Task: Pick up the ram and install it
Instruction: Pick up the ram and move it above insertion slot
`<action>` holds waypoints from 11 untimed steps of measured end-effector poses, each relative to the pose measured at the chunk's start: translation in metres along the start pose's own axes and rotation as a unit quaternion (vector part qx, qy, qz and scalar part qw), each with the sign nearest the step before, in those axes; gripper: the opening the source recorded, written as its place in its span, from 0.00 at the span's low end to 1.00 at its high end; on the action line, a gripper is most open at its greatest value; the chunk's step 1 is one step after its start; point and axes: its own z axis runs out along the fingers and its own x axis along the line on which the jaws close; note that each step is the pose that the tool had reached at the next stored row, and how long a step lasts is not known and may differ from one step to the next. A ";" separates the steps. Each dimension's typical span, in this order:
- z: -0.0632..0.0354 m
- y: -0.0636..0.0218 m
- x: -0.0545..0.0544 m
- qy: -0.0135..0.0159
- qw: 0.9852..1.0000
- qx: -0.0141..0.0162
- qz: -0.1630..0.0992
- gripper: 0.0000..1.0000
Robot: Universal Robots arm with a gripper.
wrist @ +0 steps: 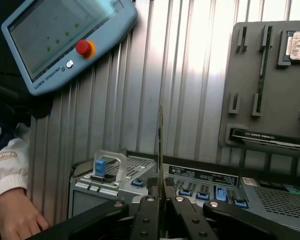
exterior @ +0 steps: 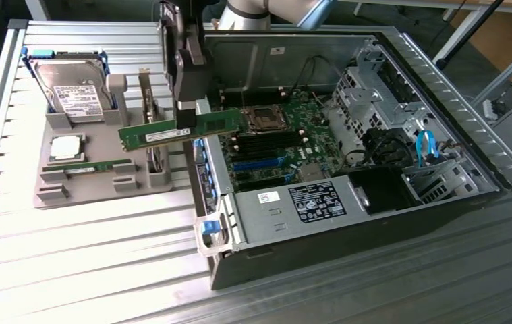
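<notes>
1. While the gripper [exterior: 186, 123] clamps the ram [exterior: 220, 123] near its middle, its jaws stand narrow against the stick's two faces, and the ram hangs in the air with its long side roughly level and its label towards the exterior camera
2. The ram hangs about over the case [exterior: 346, 250] wall nearest the tray [exterior: 94, 190]; in the exterior view its left end shows over the tray and its right end over the motherboard [exterior: 282, 138], and it touches neither
3. In the wrist view the ram [wrist: 160, 135] is edge-on, a thin line rising from between the jaws of the gripper [wrist: 160, 192]
4. The case lies on its side with the lid off, open from above; the power supply [exterior: 301, 202] fills its near end and the drive cage [exterior: 373, 88] with cables crowds the exterior view's right, so the free room is over the motherboard
5. The tray holds a hard drive [exterior: 71, 88], a processor [exterior: 67, 147] and a second stick [exterior: 94, 167] standing on its long edge
6. Case and tray rest on a ribbed metal table [exterior: 85, 263] under bright glare
7. The wrist view has a pendant [wrist: 60, 35] with a red button, and a person's hand [wrist: 15, 220] and white sleeve [wrist: 5, 170] near the table's edge
</notes>
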 end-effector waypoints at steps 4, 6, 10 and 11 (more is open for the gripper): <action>-0.0002 -0.0093 0.001 -0.008 1.000 0.000 0.001 0.13; -0.0001 -0.0107 0.001 -0.018 1.000 0.001 0.002 0.13; 0.0000 -0.0148 0.001 -0.042 0.999 0.003 0.003 0.13; -0.0001 -0.0172 0.002 -0.051 0.999 0.004 0.003 0.13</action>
